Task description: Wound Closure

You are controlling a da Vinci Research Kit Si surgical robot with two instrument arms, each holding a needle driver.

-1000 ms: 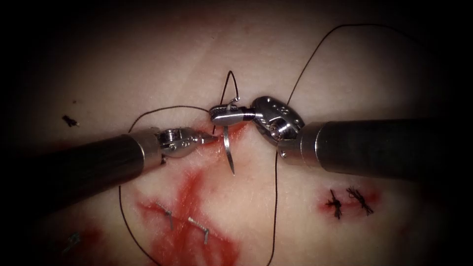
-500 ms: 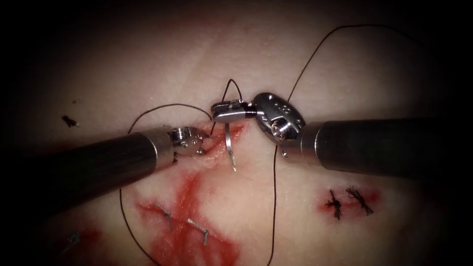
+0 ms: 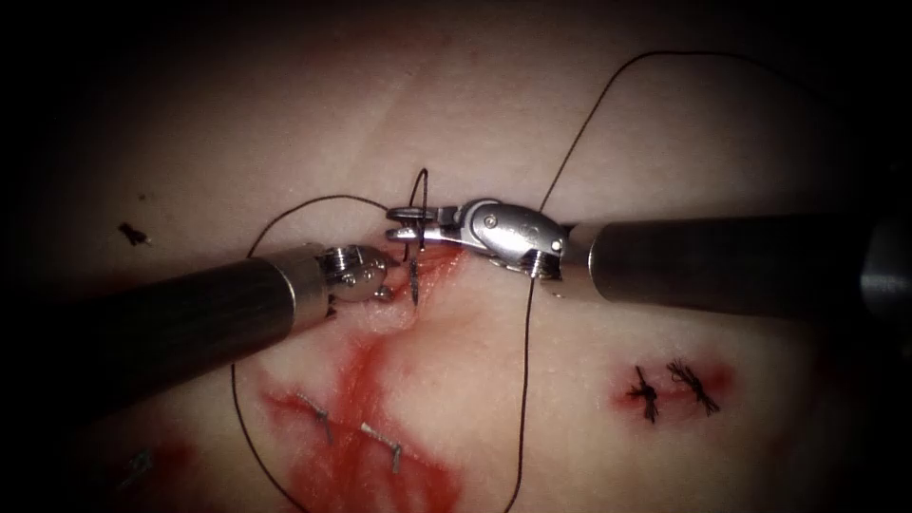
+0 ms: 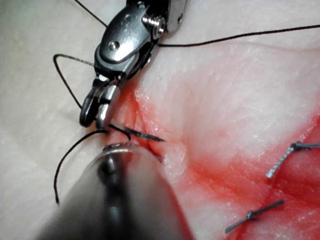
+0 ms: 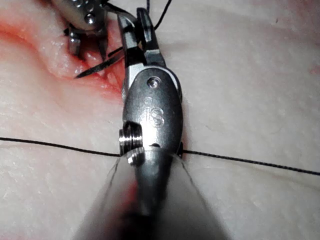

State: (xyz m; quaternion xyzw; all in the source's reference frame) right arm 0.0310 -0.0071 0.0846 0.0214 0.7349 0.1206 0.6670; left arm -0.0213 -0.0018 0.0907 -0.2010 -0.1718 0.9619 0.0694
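My right tool (image 3: 404, 231) (image 4: 95, 116) (image 5: 137, 25) comes in from the right, its jaws shut on the curved needle (image 3: 416, 280) (image 4: 145, 135) (image 5: 97, 66) near its tail end. The needle hangs down over the cut (image 3: 446, 258), and its tip meets the tissue at the cut's left lip. My left tool (image 3: 383, 280) (image 5: 89, 50) stands at that left lip, jaws open at the tissue beside the needle. Dark thread (image 3: 525, 380) (image 4: 225, 39) (image 5: 50, 144) loops from the needle's tail over the tissue.
Two finished stitches (image 3: 323, 413) (image 3: 385, 445) lie in red fluid lower down the cut. Knotted thread ends (image 3: 651, 394) (image 3: 693, 385) sit on the tissue at the right, and a cut scrap (image 3: 133, 231) lies at the left.
My right tool has moved left and turned its wrist, swinging the needle toward the left lip so less of it shows. The left tool stayed almost in place at the left lip.
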